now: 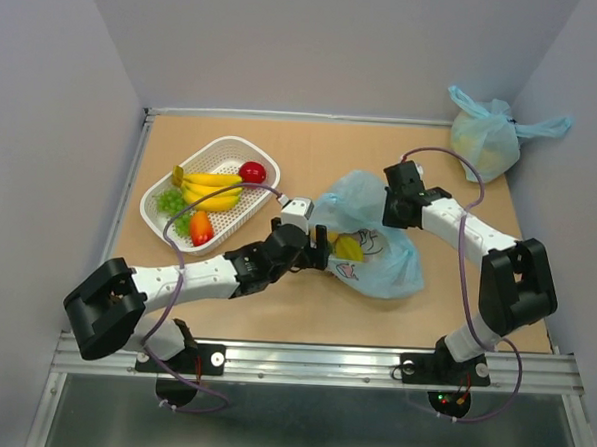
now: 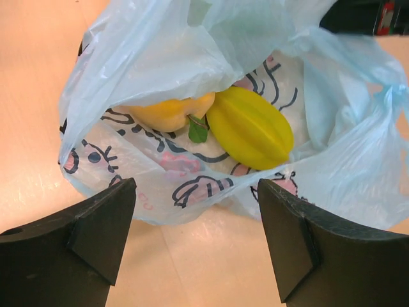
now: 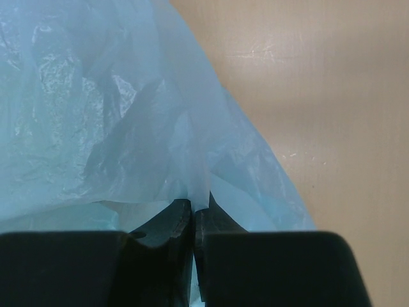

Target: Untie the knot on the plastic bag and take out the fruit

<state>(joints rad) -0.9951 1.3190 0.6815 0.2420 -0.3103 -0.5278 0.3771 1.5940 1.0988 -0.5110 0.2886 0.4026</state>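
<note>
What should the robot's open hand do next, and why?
Probably ease the open left gripper forward into the plastic bag's mouth and close on the ribbed yellow fruit: it lies right ahead, and the right gripper pinches the plastic.

White perforated plastic basket [image 1: 210,151] — far left of the light wooden tabletop [image 1: 342,151]. Plain pale blue plastic bag [image 1: 483,141], handles knotted — in the far right corner against the grey walls [image 1: 338,45].
</note>
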